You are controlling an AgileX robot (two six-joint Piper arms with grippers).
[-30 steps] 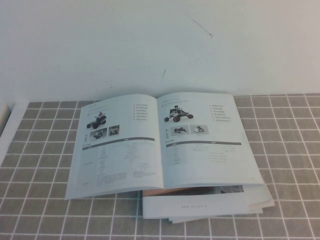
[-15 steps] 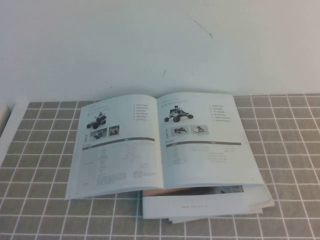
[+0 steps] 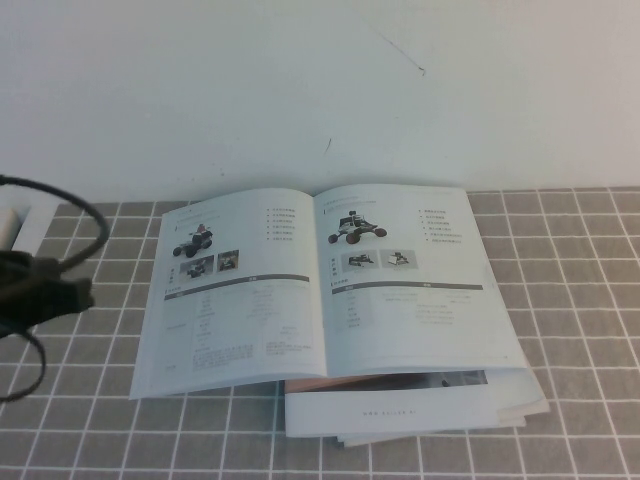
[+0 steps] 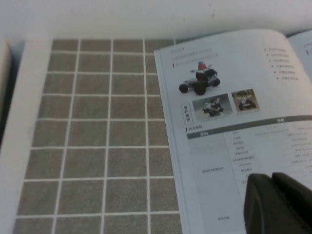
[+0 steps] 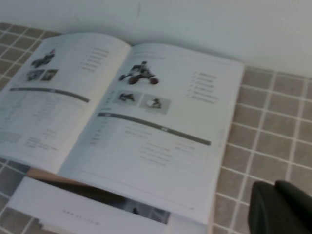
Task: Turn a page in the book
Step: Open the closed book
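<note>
The book [image 3: 330, 280] lies open and flat on the grey tiled mat, and shows in both wrist views [image 4: 243, 122] [image 5: 126, 112]. Its right-hand page [image 3: 410, 280] carries a black wheeled robot above two small photos. My left gripper [image 3: 60, 292] hangs at the mat's left edge, left of the book and apart from it. In the left wrist view its fingers [image 4: 270, 180] are pressed together, empty, in front of the left page. My right gripper [image 5: 273, 187] is out of the high view. It is shut and empty above the tiles beyond the book's right edge.
White booklets, the top one with a brown and dark picture, lie under the book and stick out at the front. A black cable [image 3: 90, 225] loops from the left arm. A white wall [image 3: 320, 90] rises behind the mat. A pale object [image 3: 8, 228] sits at the far left.
My left arm and its cable have come into the high view at the left edge. The book has not moved.
</note>
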